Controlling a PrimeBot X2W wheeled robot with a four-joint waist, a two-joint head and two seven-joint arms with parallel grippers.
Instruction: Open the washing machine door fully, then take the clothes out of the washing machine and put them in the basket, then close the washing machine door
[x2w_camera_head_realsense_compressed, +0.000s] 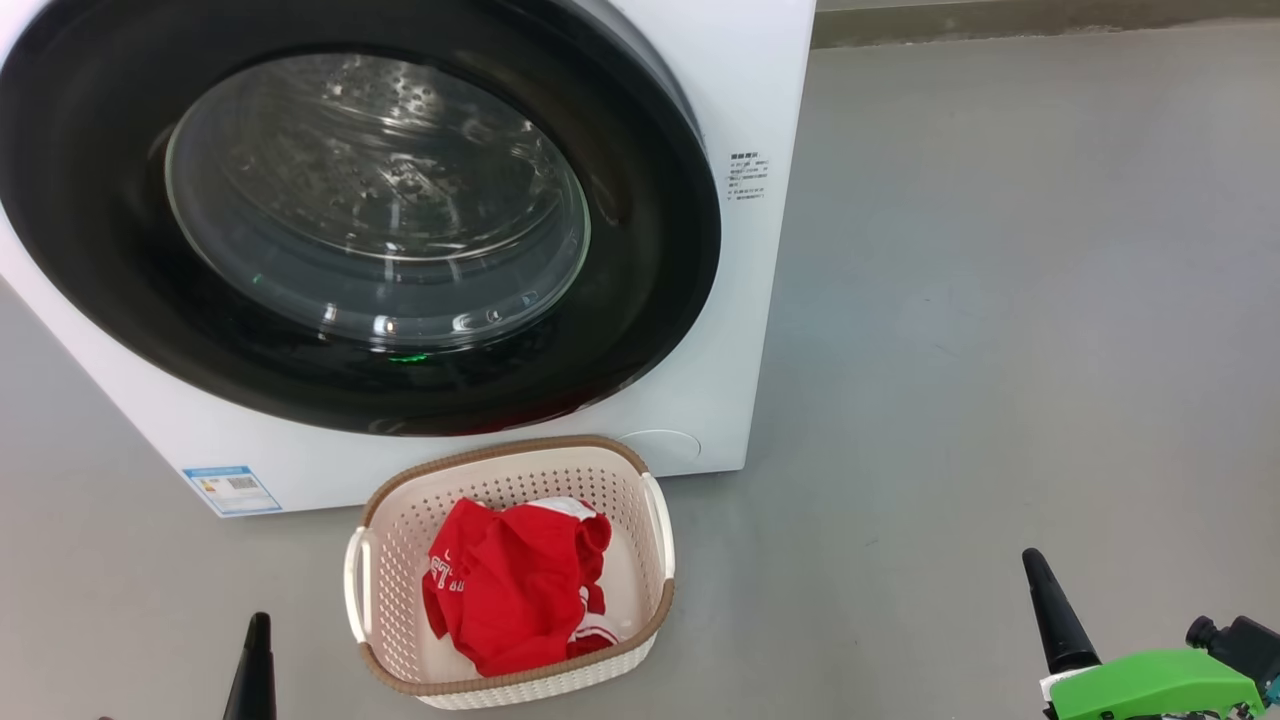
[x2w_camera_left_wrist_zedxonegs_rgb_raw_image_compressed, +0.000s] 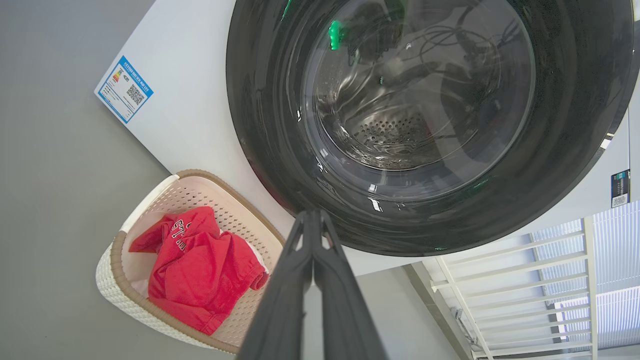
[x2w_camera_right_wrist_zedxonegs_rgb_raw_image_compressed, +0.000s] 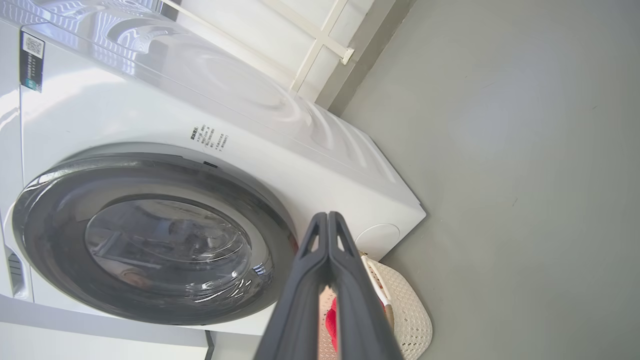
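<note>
The white washing machine (x2w_camera_head_realsense_compressed: 740, 90) fills the upper left of the head view. Its round black-rimmed door (x2w_camera_head_realsense_compressed: 360, 215) lies flat against the front, and the steel drum shows through the glass. On the floor just in front stands the cream basket (x2w_camera_head_realsense_compressed: 660, 535) with the red clothes (x2w_camera_head_realsense_compressed: 515, 585) bunched inside. My left gripper (x2w_camera_head_realsense_compressed: 258, 625) is shut at the bottom edge, left of the basket, holding nothing. Low at the right my right gripper (x2w_camera_head_realsense_compressed: 1033, 560) is shut too, well clear of the basket. The wrist views show the door (x2w_camera_left_wrist_zedxonegs_rgb_raw_image_compressed: 425, 125) (x2w_camera_right_wrist_zedxonegs_rgb_raw_image_compressed: 150, 235), the basket (x2w_camera_left_wrist_zedxonegs_rgb_raw_image_compressed: 112, 280) (x2w_camera_right_wrist_zedxonegs_rgb_raw_image_compressed: 410, 310) and the clothes (x2w_camera_left_wrist_zedxonegs_rgb_raw_image_compressed: 200, 270).
Grey floor (x2w_camera_head_realsense_compressed: 1000, 300) spreads to the right of the machine. A small blue label (x2w_camera_head_realsense_compressed: 232, 488) sits low on the machine's front. Behind the machine a white railing (x2w_camera_left_wrist_zedxonegs_rgb_raw_image_compressed: 525, 270) lines the wall.
</note>
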